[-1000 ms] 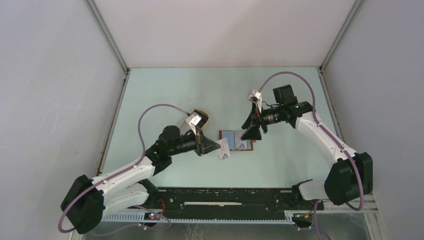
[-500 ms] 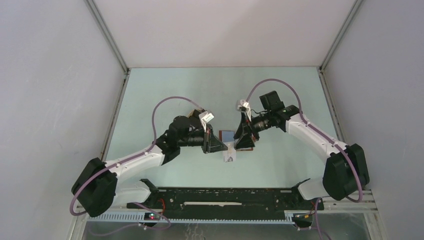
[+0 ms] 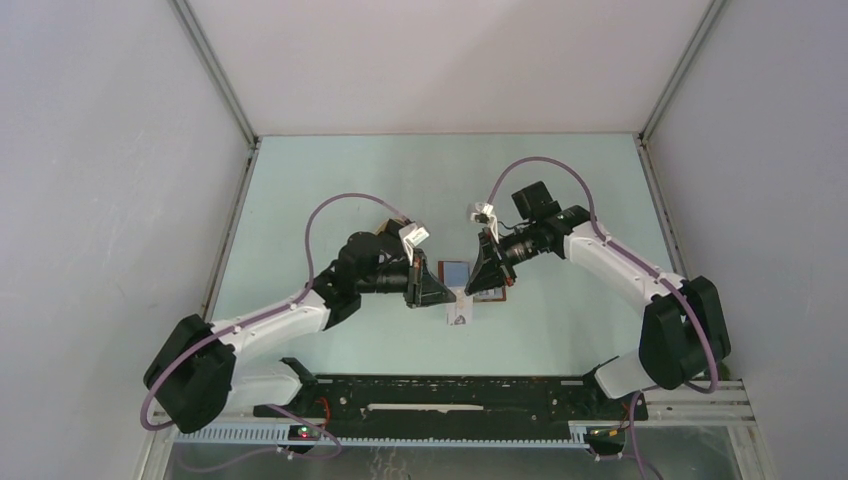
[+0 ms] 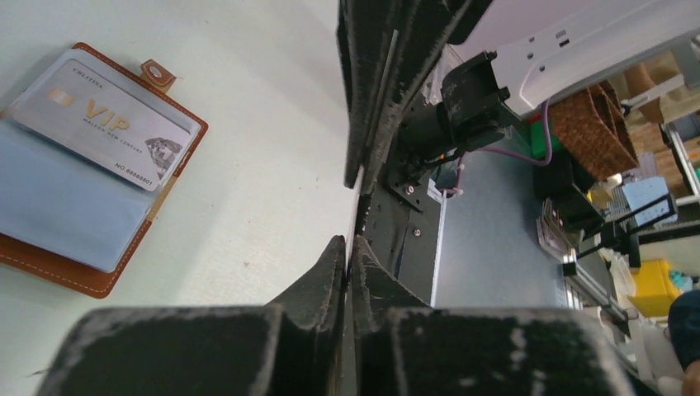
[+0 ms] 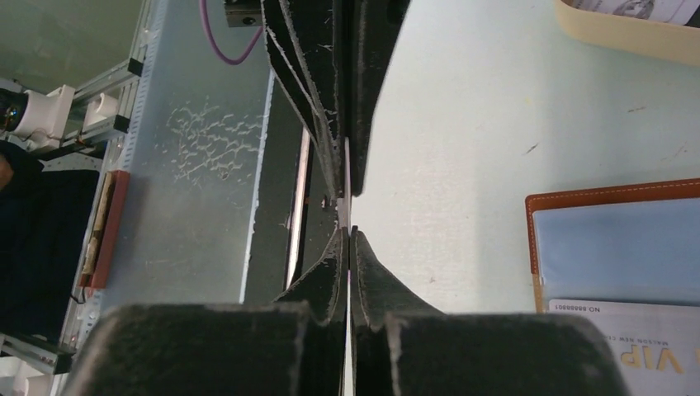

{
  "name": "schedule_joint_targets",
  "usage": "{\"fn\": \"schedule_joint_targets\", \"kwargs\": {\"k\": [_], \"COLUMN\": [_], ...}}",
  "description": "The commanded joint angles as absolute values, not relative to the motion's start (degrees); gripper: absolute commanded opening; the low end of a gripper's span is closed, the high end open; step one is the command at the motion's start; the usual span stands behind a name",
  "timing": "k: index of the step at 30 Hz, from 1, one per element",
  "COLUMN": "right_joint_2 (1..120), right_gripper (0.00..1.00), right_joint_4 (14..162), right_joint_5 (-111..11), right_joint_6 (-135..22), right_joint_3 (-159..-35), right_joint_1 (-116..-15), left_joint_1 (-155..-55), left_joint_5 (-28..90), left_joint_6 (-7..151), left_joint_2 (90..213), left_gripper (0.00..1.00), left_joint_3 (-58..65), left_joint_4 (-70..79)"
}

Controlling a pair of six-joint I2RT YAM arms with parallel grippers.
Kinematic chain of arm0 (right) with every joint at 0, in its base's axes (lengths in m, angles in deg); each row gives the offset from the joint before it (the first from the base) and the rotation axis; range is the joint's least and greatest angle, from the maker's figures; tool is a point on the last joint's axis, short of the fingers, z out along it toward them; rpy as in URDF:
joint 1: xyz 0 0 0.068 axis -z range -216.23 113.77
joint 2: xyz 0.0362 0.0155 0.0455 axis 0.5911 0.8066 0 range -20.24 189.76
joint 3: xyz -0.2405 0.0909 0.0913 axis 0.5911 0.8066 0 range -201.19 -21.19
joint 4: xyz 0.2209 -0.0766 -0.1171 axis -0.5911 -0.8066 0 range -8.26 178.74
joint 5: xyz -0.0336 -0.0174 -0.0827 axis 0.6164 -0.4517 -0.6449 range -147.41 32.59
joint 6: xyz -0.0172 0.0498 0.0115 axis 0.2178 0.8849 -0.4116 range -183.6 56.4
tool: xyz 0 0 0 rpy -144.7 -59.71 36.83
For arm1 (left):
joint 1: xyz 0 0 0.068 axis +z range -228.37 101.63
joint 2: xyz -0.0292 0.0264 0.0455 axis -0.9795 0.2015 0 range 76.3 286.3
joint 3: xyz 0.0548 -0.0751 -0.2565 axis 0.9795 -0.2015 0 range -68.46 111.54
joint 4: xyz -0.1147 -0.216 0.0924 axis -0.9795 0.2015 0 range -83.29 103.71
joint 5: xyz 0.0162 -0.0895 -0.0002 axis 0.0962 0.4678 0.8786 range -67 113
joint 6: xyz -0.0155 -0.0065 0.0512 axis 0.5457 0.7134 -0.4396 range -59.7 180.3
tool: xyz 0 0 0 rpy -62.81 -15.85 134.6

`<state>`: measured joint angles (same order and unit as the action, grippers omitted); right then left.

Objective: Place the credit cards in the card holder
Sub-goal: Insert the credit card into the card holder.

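Card holder [image 4: 78, 202]: reddish-brown stitched leather. It lies open and flat at the centre of your desk, with clear blue-tinted sleeves facing up and a snap tab at one edge.
VIP card [image 4: 107, 124]: glossy silver-grey rectangle, tucked into a sleeve of the card holder.
Held card [image 3: 458, 312]: thin white plastic with a dark mark, up off the desk at the holder's near edge, between your two grippers.
Left gripper [image 3: 445, 293]: jaws pinched tight on one end of the held card.
Right gripper [image 3: 470, 290]: jaws closed on the same card from the opposite side.
Desk [image 3: 330, 190]: pale green, matt, faintly scuffed.
Tray [image 5: 636, 37]: beige with a rounded rim, near the holder.
Walls [image 3: 450, 60]: plain white panels in metal framing.
Change: a second ago your right gripper stood open over the holder while the left alone carried the card. Both arms have since met at the centre.
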<state>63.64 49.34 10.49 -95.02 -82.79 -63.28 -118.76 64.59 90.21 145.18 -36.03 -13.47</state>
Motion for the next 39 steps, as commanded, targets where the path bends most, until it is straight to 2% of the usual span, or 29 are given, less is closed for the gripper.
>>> {"fn": "schedule_joint_targets", "kwargs": {"k": [1,6,9,11,14,16,18,21,23,29,39], "right_joint_2": [64.0,65.9,67.1,67.1,67.8,68.9,70.2,72.1,73.5,77.1,79.4], "right_gripper": [0.00,0.00,0.00,0.00,0.00,0.00,0.00,0.00,0.00,0.00,0.00], "right_joint_4": [45.4,48.5,53.6,58.3,64.3,66.2,67.3,68.1,68.4,68.5,67.7], "right_joint_5": [13.7,8.9,3.6,-1.1,-6.3,-9.0,-11.8,-12.9,-12.4,-11.3,-15.2], "right_joint_6": [-98.8,-94.0,-84.9,-79.1,-71.4,-67.9,-64.7,-61.6,-60.0,-57.9,-56.1], "right_joint_3": [-85.7,-85.7,-85.2,-83.7,-81.8,-81.5,-81.4,-81.5,-81.4,-81.5,-81.8], "right_joint_1": [-63.7,-59.7,-55.8,-53.9,-51.8,-51.1,-50.3,-49.2,-48.9,-48.8,-48.8], "left_joint_1": [-118.7,-116.8,-116.2,-116.2,-116.2,-116.2,-116.3,-116.5,-116.9,-117.6,-117.6], "left_joint_5": [60.9,50.1,42.2,40.1,40.1,40.9,41.5,43.1,43.5,42.9,39.4], "left_joint_6": [88.9,88.7,89.1,90.8,94.0,94.9,95.4,95.5,95.4,94.8,93.4], "left_joint_2": [142.4,136.6,132.4,131.3,133.2,136.3,140.7,147.4,151.9,163.7,172.4], "left_gripper": [0.19,0.56,0.65,0.65,0.63,0.57,0.48,0.29,0.22,0.12,0.09], "left_joint_3": [-34.8,-38.7,-42.5,-45.2,-47.6,-47.3,-46.0,-43.2,-41.1,-35.1,-33.2], "left_joint_4": [-14.5,-11.0,-10.6,-13.7,-19.7,-22.3,-24.1,-26.0,-26.8,-27.0,-24.3]}}
